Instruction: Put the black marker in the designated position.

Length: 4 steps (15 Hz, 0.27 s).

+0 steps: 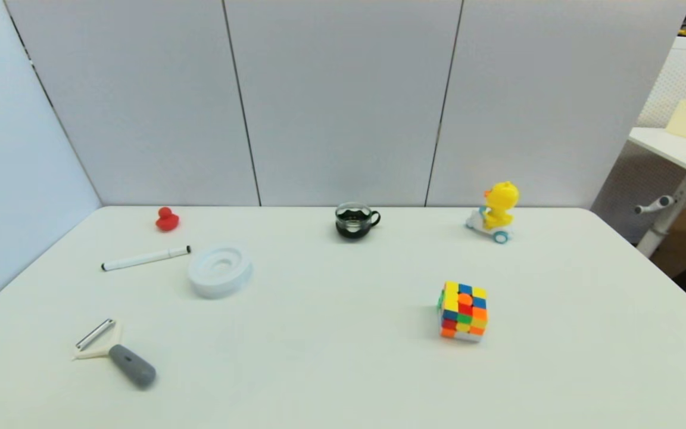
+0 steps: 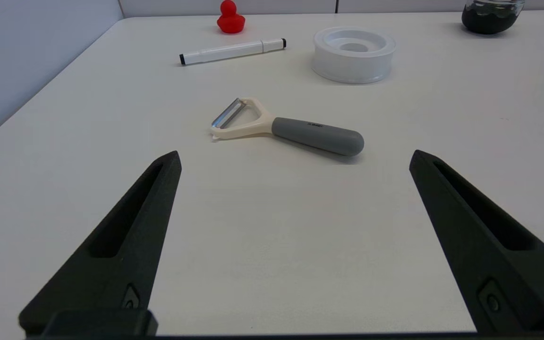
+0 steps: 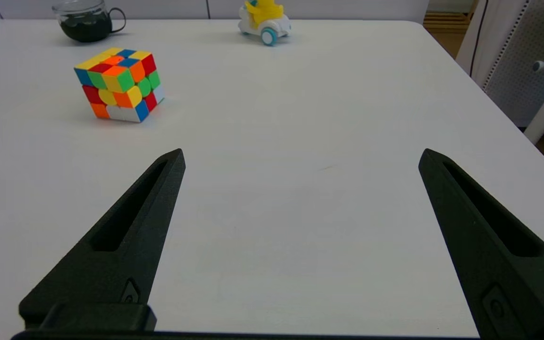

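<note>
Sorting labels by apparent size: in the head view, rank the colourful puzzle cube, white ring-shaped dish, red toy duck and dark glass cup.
1. White ring-shaped dish and colourful puzzle cube: alike, unranked.
2. Dark glass cup, though farther away.
3. Red toy duck.

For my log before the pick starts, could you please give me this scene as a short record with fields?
black marker: lying flat, far left of the table, untouched
nearest neighbours: white ring dish beside its right end, apart; red duck behind it
peeler: near left, between the left hand and the marker
left hand: open, empty, low over the near left table
right hand: open, empty, near right
right side: puzzle cube, yellow duck toy
back centre: glass cup
</note>
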{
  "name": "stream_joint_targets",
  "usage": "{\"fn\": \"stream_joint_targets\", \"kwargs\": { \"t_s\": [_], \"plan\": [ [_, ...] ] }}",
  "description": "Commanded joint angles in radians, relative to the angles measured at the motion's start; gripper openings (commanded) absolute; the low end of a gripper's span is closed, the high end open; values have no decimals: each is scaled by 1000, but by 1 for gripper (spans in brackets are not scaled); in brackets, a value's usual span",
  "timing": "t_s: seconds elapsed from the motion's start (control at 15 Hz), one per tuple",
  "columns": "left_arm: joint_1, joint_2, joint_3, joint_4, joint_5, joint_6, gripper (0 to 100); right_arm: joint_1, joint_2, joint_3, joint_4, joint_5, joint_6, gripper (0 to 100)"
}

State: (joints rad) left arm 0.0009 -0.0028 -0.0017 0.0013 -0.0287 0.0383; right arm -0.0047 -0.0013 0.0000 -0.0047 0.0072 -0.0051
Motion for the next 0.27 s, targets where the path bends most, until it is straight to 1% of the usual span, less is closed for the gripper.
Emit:
{"fn": "stream_joint_targets", "kwargs": {
  "t_s": [0.07,0.27],
  "plan": [
    [1,3,0,0,0,0,100,0,1,0,-1,0,8,100],
    [1,3,0,0,0,0,100,0,1,0,-1,0,8,100]
  ]
}}
